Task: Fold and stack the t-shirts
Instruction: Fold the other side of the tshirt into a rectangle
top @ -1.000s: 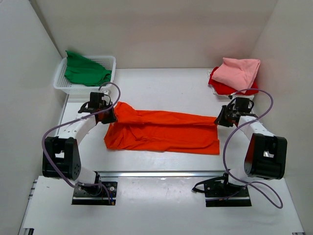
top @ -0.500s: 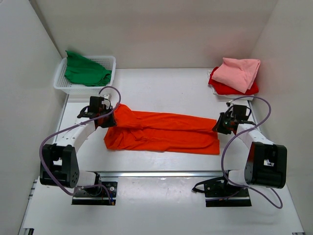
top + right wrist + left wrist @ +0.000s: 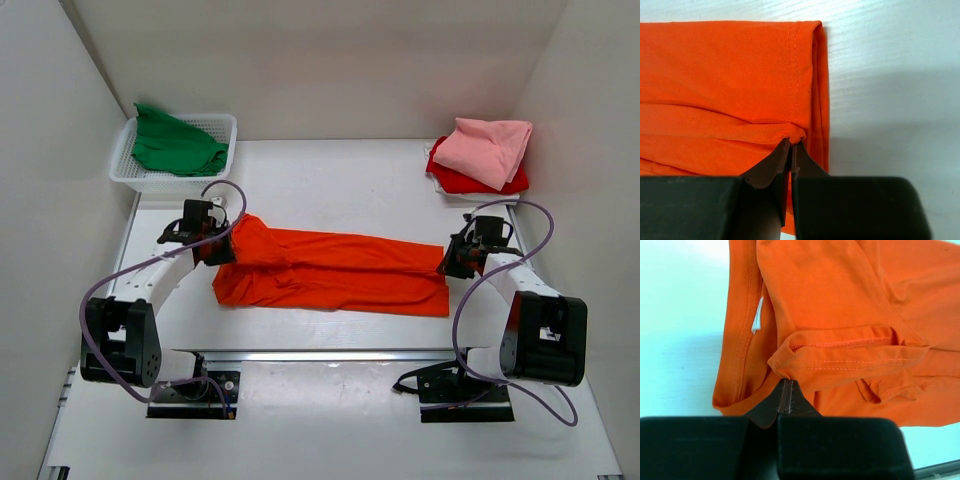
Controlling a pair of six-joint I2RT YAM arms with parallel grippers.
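Two claws hold the orange shirt (image 3: 330, 272), which lies mid-surface (image 3: 330, 190) with its long axis running left edge to right edge: left claw (image 3: 224, 250) pinching the sleeve-end fold, right claw (image 3: 449, 262) pinching the hem end, each arm nearest its own end.

Span: the bright orange cloth t-shirt (image 3: 330, 272) runs from the jaws of my left gripper (image 3: 224, 250) to those of my right gripper (image 3: 451, 262).
Basket: the white plastic mesh basket (image 3: 226, 128), beyond my left jaws, holds the green cloth t-shirt (image 3: 175, 148).
Stack: the pale pink cloth t-shirt (image 3: 492, 148) lies atop the red cloth t-shirt (image 3: 455, 182), beyond my right jaws.
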